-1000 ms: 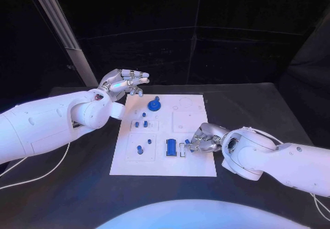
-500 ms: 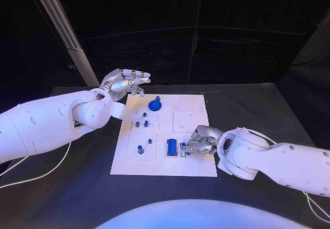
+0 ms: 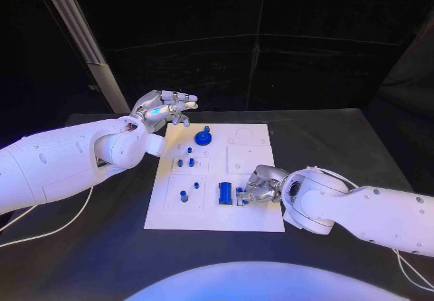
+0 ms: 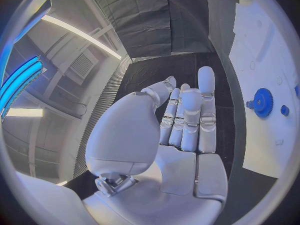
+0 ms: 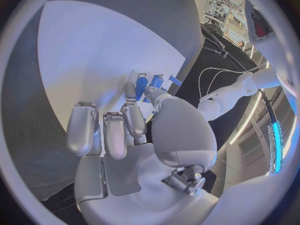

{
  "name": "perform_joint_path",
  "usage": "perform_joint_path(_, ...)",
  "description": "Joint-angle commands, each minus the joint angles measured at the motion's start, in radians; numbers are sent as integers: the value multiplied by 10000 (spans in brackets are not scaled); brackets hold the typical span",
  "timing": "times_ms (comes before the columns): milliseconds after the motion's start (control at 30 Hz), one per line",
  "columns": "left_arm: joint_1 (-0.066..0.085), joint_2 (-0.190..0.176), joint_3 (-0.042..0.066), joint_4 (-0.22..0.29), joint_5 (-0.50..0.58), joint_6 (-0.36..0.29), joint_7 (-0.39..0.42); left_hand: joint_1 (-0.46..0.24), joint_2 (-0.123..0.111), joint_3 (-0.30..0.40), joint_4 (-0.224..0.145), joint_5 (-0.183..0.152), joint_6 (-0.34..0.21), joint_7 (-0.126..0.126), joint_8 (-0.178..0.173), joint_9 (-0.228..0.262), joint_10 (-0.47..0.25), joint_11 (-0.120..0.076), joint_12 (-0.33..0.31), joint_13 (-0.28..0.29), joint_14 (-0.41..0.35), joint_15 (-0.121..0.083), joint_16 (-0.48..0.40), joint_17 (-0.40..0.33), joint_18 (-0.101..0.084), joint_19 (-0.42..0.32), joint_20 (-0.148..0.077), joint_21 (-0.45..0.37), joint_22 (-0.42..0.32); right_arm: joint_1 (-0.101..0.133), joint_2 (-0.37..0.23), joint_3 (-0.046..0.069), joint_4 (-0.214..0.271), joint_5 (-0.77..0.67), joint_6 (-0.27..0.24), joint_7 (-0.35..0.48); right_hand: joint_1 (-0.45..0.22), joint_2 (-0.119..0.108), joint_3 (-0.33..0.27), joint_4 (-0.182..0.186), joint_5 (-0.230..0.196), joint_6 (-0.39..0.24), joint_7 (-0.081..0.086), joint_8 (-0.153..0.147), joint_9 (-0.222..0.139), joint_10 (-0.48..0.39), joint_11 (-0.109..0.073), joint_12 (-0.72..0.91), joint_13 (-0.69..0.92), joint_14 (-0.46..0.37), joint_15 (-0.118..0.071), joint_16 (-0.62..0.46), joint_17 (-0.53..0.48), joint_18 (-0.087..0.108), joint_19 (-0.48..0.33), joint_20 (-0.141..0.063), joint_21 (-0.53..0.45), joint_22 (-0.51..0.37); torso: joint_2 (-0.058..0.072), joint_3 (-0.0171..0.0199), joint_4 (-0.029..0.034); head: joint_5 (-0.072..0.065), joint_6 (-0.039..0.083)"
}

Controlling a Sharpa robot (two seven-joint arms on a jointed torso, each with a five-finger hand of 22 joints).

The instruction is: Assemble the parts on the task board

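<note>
Head view: the board (image 3: 258,216) lies flat in the middle of the table (image 3: 344,135). The right hand (image 3: 257,187) is low over the board's near right part, fingertips down at a small blue piece (image 3: 239,191) just right of the blue block (image 3: 224,192). It looks pinched, though the fingers hide the contact. My guess is the hand is seating this piece in a slot beside the block, which would explain the low, downward-pointing pose. The left hand (image 3: 165,108) hovers off the board's far left corner, above the table, fingers loosely curled and holding nothing; it seems parked there to leave the board free. The gear (image 3: 204,136) sits at the far left of the board, and several small pegs (image 3: 184,163) stand between it and the near edge.

Left wrist view: the left hand (image 4: 181,130) shows its fingers close together, half curled, empty. The gear (image 4: 262,103) and 1 small peg (image 4: 284,110) lie on the board (image 4: 259,45) well apart from it.

Right wrist view: the right hand (image 5: 134,135) reaches onto the board (image 5: 94,60), thumb and a finger meeting around a blue piece (image 5: 142,82), other fingers (image 5: 81,130) spread off it. More blue bits (image 5: 164,80) sit just beyond. Whether the piece is already seated, I cannot tell.
</note>
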State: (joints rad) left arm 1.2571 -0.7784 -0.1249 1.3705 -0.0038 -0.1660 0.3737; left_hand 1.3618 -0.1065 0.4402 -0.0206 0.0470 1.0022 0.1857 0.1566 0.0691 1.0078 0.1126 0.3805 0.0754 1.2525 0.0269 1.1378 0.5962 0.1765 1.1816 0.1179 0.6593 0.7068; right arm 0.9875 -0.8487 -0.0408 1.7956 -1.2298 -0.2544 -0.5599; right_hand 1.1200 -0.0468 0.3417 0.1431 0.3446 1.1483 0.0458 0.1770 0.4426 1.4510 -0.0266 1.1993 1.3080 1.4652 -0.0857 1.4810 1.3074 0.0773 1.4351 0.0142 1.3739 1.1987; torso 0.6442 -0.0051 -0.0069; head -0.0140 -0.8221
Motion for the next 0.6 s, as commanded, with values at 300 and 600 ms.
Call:
perform_joint_path(300, 17, -12, 6, 33, 30, 132, 28, -4, 40, -5, -64, 62, -89, 14, 36, 16, -72, -2, 32, -11, -72, -30, -28, -9, 66, -48, 41, -46, -9, 15, 100, 3, -101, -65, 321, -338, -321, 30, -214, 176, 5, 79, 7, 60, 51, 54, -29, -81, 53, 803, -80, 40, 1365, -55, 68, 14, 29, 8, -3, 3, -2, -16, -7)
perform_joint_path(600, 17, -12, 6, 37, 30, 142, 14, -4, 40, -5, -64, 62, -89, 14, 36, 16, -72, -2, 32, -11, -72, -30, -28, -9, 66, -48, 41, -46, -9, 15, 178, 3, -128, -164, 289, -350, -597, -49, -539, 365, 126, 80, 16, 53, 95, 51, -18, -124, 30, 796, -72, 22, 1343, -51, 57, 19, 13, -9, -3, 1, 4, -24, -4)
